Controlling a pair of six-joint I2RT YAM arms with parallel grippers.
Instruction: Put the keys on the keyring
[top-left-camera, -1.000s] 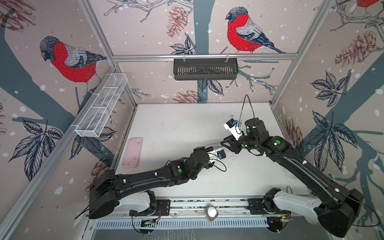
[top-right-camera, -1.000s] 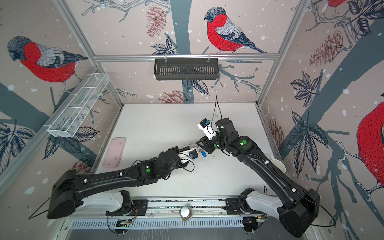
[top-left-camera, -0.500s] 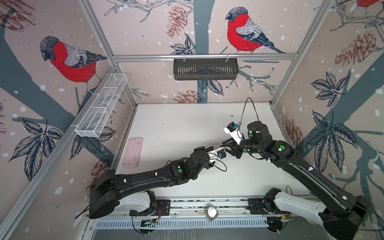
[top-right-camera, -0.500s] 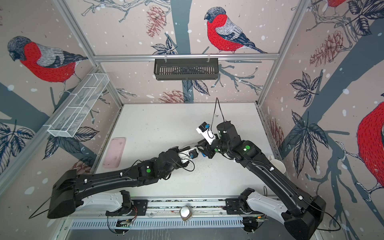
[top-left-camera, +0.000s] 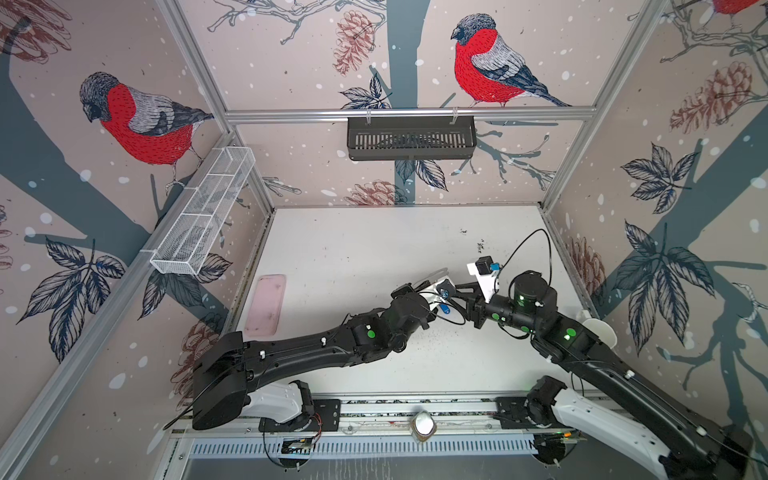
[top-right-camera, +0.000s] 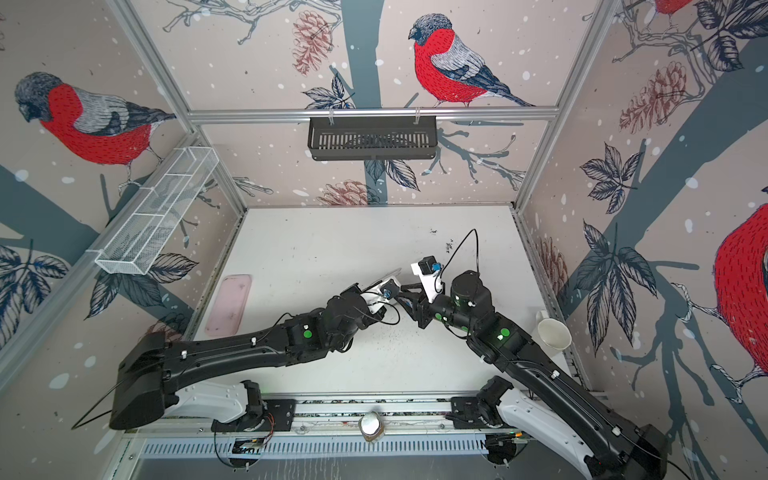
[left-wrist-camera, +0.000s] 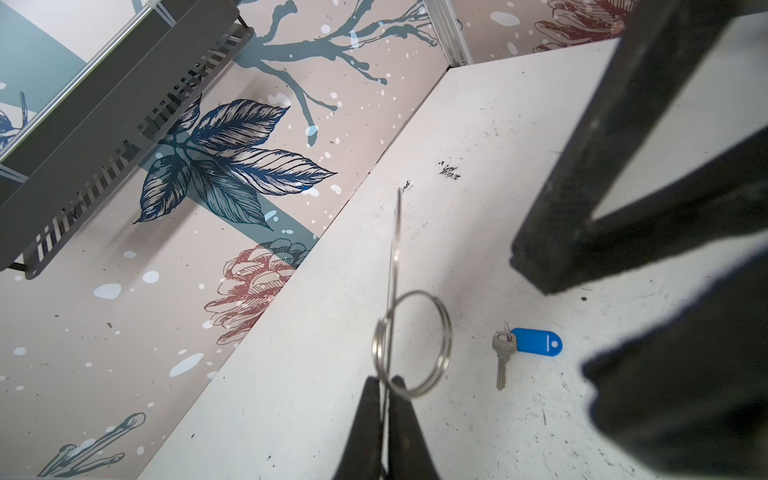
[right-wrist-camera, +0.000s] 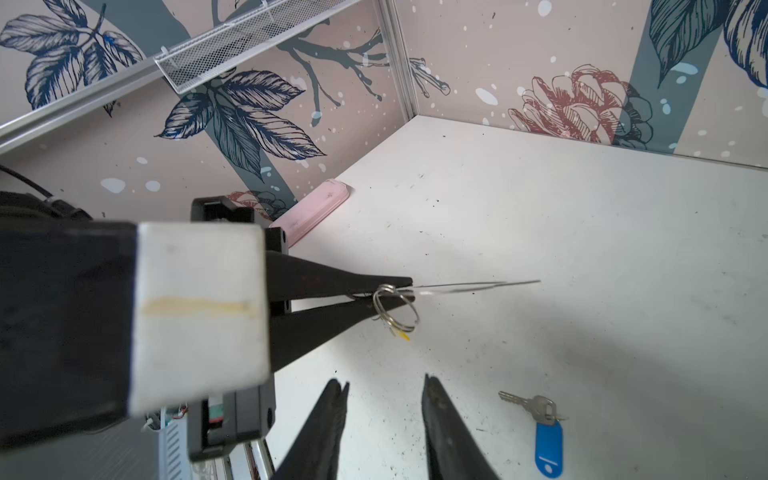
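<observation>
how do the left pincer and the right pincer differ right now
The left pincer is shut, clamped on the keyring; the right pincer stands open with nothing in it. The left pincer carries the keyring clear of the table; the right pincer carries nothing, and the blue-tagged key lies loose on the table. Both are black and tapered.

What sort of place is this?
Probably a lab robot cell: an aluminium frame with bird-print wall panels boxes in a white tabletop, and the left arm and right arm are mounted at its front.

tiny blurred yellow sliver (right-wrist-camera: 405, 336) at the keyring (right-wrist-camera: 388, 289), identity unclear
</observation>
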